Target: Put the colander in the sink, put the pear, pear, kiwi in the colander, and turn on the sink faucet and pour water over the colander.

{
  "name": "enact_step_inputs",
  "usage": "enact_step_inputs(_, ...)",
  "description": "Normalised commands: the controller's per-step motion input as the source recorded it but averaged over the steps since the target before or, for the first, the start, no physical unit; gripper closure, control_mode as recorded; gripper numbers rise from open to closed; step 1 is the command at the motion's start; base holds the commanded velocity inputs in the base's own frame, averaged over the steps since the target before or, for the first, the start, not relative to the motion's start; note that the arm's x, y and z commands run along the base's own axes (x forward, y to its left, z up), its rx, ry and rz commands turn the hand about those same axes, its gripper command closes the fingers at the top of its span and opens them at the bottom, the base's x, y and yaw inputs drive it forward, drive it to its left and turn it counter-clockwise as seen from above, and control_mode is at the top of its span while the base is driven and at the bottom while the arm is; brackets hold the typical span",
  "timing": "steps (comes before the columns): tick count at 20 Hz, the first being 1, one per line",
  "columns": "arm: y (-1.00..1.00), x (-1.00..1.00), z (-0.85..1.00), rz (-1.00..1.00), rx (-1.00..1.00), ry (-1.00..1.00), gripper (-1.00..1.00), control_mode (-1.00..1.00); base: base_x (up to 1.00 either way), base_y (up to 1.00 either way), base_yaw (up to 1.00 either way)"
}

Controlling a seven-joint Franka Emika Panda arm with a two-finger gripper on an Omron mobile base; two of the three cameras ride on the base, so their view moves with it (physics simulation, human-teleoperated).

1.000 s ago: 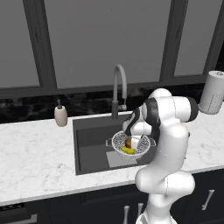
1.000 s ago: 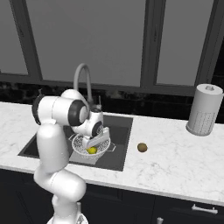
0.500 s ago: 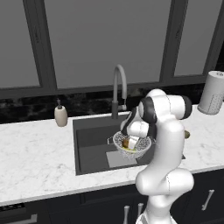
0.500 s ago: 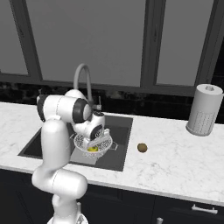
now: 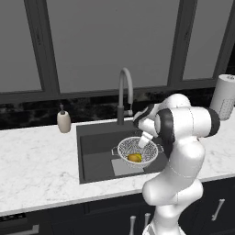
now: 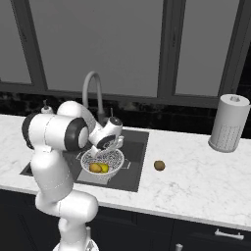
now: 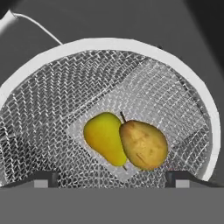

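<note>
Claw (image 7: 112, 178) spread wide and empty just above round white-silver mesh colander (image 5: 136, 152), colander in dark-grey recessed sink (image 5: 94, 151) near its right edge, yellow pear (image 7: 104, 137) touching golden-brown pear (image 7: 144, 145) on colander's bottom, small brown oval kiwi (image 6: 159, 165) on white marble table (image 6: 206, 174) right of sink

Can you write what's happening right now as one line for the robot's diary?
gripper: open over colander | in colander: two pears | kiwi: on counter | faucet: no water seen

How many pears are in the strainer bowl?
2. The yellow pear and the browner pear lie touching on the colander's floor. Neither hides any others.
</note>
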Motion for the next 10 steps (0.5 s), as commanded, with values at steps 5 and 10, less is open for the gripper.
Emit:
enact_step_inputs(5,-0.15,-0.45,1.00,-0.09,0.13,-0.15,-1.00,-1.00,0.00,0.00,0.00)
enact_step_inputs(10,-0.45,-0.38,1.00,-0.13,0.07,-0.03,-1.00,-1.00,0.00,0.00,0.00)
